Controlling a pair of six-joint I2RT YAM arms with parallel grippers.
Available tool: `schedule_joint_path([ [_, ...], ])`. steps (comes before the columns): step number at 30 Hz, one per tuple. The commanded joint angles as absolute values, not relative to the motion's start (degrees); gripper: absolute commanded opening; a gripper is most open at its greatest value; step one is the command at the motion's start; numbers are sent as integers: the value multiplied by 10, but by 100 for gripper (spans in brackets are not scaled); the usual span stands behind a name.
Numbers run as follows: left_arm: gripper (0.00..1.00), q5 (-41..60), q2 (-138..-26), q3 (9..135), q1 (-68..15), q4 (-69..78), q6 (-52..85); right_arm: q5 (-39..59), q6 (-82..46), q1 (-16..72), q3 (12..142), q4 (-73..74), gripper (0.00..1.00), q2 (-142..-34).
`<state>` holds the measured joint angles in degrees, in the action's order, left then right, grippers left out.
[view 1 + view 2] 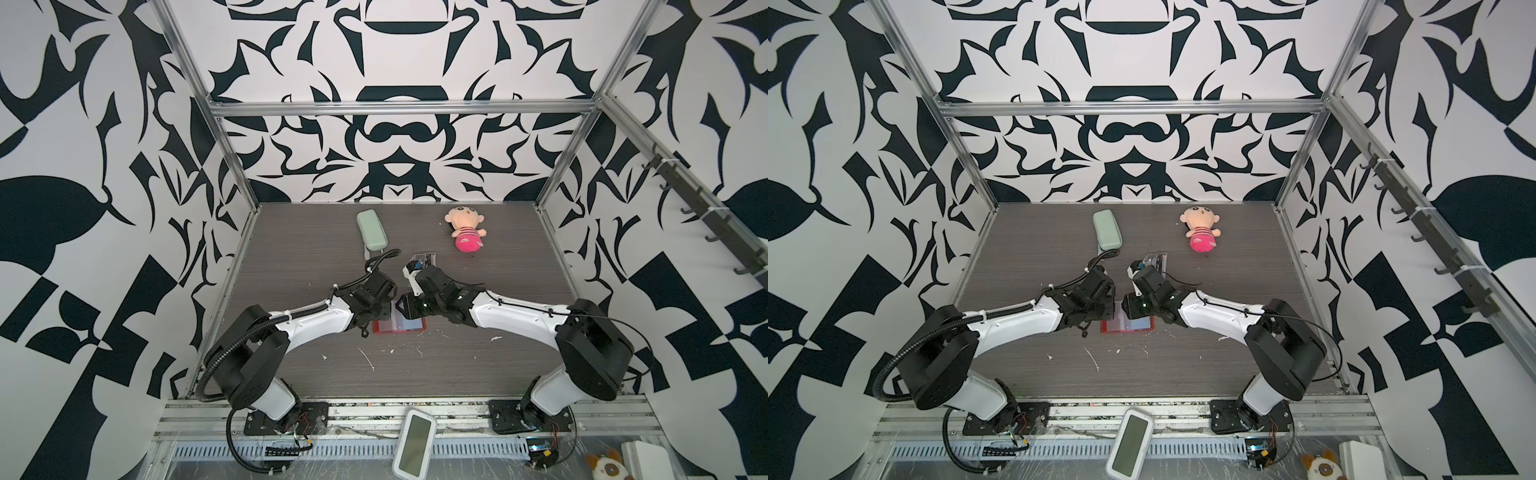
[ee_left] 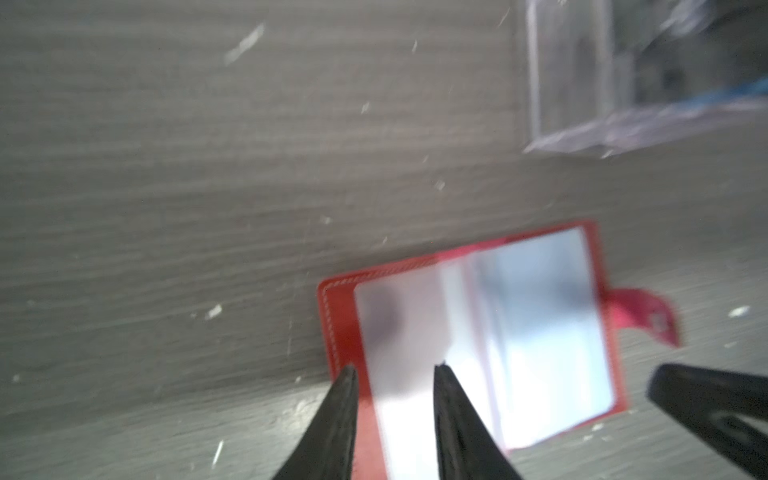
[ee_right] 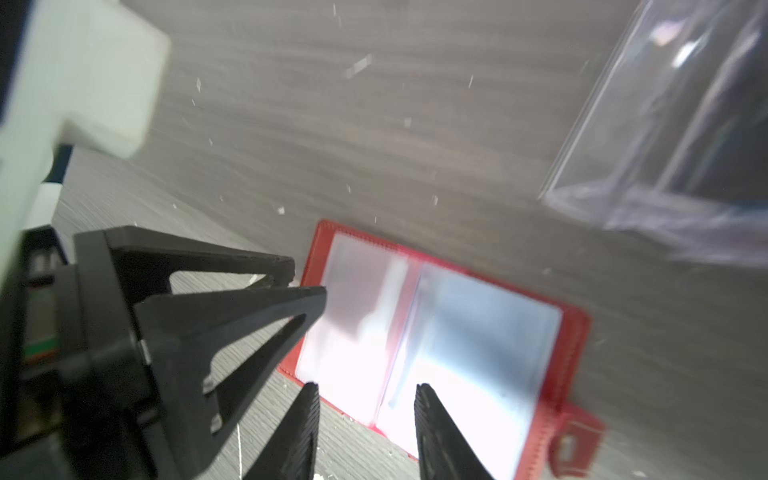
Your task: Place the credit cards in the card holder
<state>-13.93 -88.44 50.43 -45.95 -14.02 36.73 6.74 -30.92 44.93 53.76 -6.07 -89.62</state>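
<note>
- Lying open on table (image 1: pixel 457 374): card holder (image 2: pixel 337 332), clear sleeves upward.
- Left gripper (image 2: pixel 395 368): narrowly parted, empty, over the holder.
- Right gripper (image 3: pixel 366 386): narrowly parted, empty.

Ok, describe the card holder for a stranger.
On the grey table, look where the left arm and right arm meet. The card holder lies open beneath them. It alone is red, with clear sleeves, unlike the clear box behind it.

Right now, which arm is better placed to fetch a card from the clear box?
Right, likely: the clear box sits nearer the right claw than the left claw; both hang open over the card holder.
</note>
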Motion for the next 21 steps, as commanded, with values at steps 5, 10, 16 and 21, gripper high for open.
schedule_joint_path([
  [5,44,-101,-922,605,-426,-182,331,68,-256,369,615,-148,42,-874],
  [10,48,-37,-989,683,-395,-184,320,88,-243,319,663,-179,43,-894],
  [16,51,44,-1077,778,-362,-188,319,78,-234,285,733,-226,45,-947],
  [21,53,106,-1133,830,-342,-186,323,49,-231,274,782,-271,48,-993],
])
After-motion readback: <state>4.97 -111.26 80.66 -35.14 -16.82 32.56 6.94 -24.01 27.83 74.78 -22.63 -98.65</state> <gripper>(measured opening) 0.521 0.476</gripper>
